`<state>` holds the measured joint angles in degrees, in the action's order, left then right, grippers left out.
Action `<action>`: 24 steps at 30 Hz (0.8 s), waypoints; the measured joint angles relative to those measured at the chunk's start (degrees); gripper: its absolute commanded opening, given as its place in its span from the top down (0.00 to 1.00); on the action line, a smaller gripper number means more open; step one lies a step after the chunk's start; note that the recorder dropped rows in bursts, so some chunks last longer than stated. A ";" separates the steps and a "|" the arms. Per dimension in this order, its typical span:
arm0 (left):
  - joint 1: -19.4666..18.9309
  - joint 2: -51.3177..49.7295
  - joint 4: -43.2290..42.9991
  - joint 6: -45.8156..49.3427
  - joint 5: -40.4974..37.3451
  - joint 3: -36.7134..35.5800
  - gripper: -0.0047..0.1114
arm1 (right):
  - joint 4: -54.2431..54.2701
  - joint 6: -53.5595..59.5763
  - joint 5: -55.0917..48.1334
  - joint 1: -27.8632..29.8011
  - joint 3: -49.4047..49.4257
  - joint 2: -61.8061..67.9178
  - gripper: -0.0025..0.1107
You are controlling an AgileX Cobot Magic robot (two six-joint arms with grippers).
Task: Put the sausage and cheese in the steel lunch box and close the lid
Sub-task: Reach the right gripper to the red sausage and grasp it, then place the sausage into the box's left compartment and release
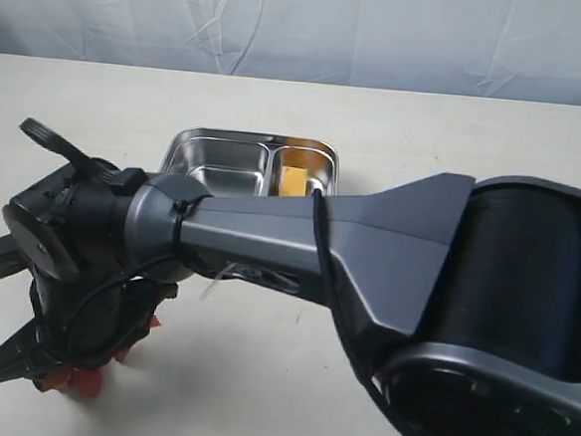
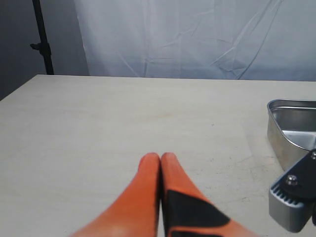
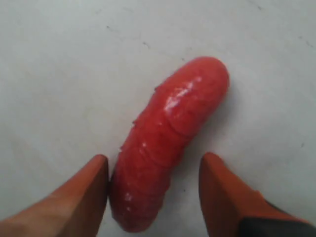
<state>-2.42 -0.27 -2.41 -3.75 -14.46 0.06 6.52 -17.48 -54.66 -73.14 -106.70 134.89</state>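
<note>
Right gripper [image 3: 154, 159] stood open low over a pale, lightly speckled table [image 3: 59, 74]. The sausage [image 3: 168, 148] lay flat on it: red, glossy, slightly curved, with faint ribs across it. One rounded end sat between the two orange fingers [image 3: 84, 192]. The other end reached out well beyond the tips. One finger was touching or just beside the sausage's side. The other finger [image 3: 227, 192] stood clear, with a strip of table between it and the sausage. The table filled the view, so the position relative to its edges could not be told.

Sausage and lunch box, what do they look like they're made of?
The sausage looks like glossy red plastic or rubber: wet-looking highlights, moulded ridges. The lunch box looks like polished steel: silvery, mirror-like reflections in its walls.
</note>
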 measured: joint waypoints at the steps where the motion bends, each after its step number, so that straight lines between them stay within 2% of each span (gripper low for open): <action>1: 0.00 0.00 0.00 0.00 0.00 0.00 0.96 | -0.30 -0.10 -0.33 0.00 -0.05 0.52 0.59; 2: 0.00 0.00 0.00 0.00 0.00 0.00 0.96 | -0.53 -0.08 -0.54 0.00 -0.19 0.65 0.66; 5: 0.00 0.00 0.00 0.00 0.00 0.00 0.96 | -1.65 -0.23 -1.31 0.00 -0.44 0.78 0.97; 17: 0.00 0.00 0.00 0.00 0.00 0.00 0.96 | -5.66 3.60 -4.46 0.00 -0.44 -2.73 0.98; 20: 0.00 0.00 0.00 0.00 0.00 0.00 0.96 | -10.95 2.15 -5.31 0.00 -0.44 -6.18 0.98; 24: 0.00 0.00 0.00 0.00 0.00 0.00 0.96 | -24.45 -2.48 -7.91 0.64 -0.44 -10.56 0.98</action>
<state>-2.42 -0.27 -2.41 -3.75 -14.46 0.06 -17.93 -19.96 -62.57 -72.50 -107.14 124.34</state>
